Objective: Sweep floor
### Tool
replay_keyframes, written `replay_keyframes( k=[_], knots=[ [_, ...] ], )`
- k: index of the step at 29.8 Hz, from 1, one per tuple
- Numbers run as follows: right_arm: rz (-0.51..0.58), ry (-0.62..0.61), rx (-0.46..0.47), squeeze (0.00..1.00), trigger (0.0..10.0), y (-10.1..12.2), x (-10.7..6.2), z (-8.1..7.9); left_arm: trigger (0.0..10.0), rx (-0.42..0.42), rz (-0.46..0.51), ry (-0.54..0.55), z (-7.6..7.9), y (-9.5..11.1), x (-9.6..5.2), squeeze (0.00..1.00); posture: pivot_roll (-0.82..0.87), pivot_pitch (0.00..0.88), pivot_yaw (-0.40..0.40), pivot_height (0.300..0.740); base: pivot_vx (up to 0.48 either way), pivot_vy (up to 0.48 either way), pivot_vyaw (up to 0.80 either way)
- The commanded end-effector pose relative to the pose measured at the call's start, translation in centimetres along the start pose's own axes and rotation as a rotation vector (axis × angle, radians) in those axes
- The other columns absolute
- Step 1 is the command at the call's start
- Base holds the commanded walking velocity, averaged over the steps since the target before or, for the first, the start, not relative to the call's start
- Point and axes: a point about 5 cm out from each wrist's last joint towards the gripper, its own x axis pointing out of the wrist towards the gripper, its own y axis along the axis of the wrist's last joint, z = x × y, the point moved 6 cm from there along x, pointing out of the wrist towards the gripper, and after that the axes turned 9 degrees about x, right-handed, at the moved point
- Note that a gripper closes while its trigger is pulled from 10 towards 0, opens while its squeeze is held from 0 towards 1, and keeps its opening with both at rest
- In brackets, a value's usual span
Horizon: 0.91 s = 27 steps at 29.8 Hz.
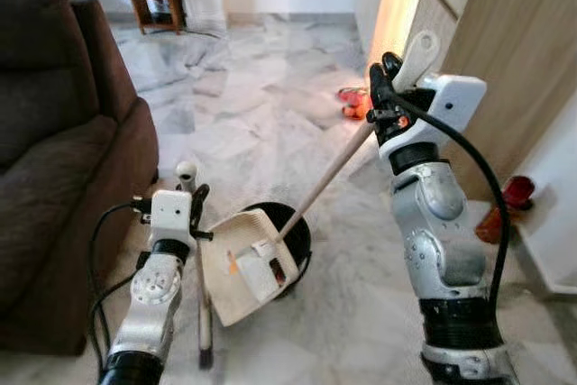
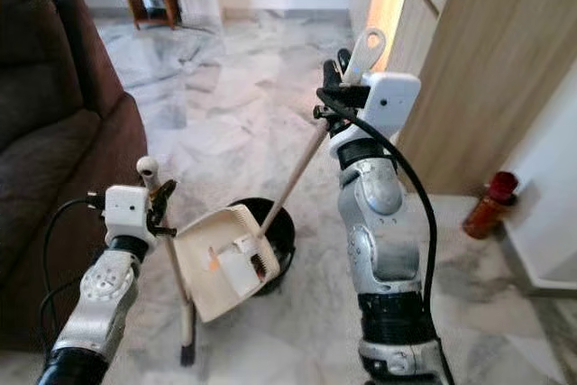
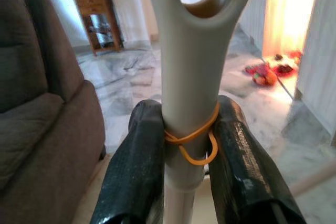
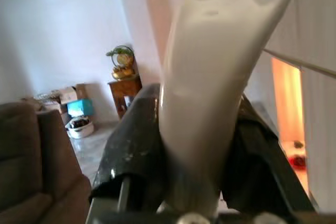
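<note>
I've got the right gripper (image 1: 389, 74) clamped on the dustpan handle (image 1: 326, 178), pan tipped over the black bin (image 1: 297, 232); left gripper (image 3: 189, 145) pinches the broom handle (image 3: 191, 77). Both light, stiff plastic, prob slick, so grip near tops.

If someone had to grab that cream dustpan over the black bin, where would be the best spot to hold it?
Near the top of its long handle, closing on it from the sides. The dustpan hangs tilted over the black bin, so the thin, straight pole is the part within reach. The right gripper holds it there now.
</note>
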Motion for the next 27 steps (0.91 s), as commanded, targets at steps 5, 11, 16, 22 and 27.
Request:
replay_keyframes(
  k=[5,11,16,22,27],
  knots=[
    [0.078,0.084,0.026,0.0,10.0,2.1,0.5,-2.7,10.0,0.026,0.04,0.036,-1.5,0.9,0.3,0.0,0.12,0.0,0.015,0.74,0.355,0.0,0.0],
    [0.074,0.093,0.028,0.0,10.0,2.1,0.5,-2.9,10.0,0.026,0.04,0.039,-1.5,1.0,0.3,0.0,0.12,0.0,0.014,0.74,0.356,0.0,0.0],
    [0.076,0.09,0.03,0.0,10.0,2.1,0.5,-2.9,10.0,0.026,0.041,0.039,-1.6,1.0,0.3,0.0,0.12,0.0,0.014,0.74,0.354,0.0,0.0],
    [0.094,0.054,0.028,0.0,10.0,2.5,0.7,-2.2,10.0,0.028,0.041,0.041,-1.6,1.0,0.3,0.0,0.12,0.0,0.014,0.74,0.358,0.0,0.0],
    [0.115,0.015,-0.041,0.0,10.0,2.8,0.8,-1.5,10.0,0.028,0.041,0.042,-1.6,1.0,0.3,0.0,0.12,0.0,0.015,0.74,0.355,0.0,0.0]
  ],
)
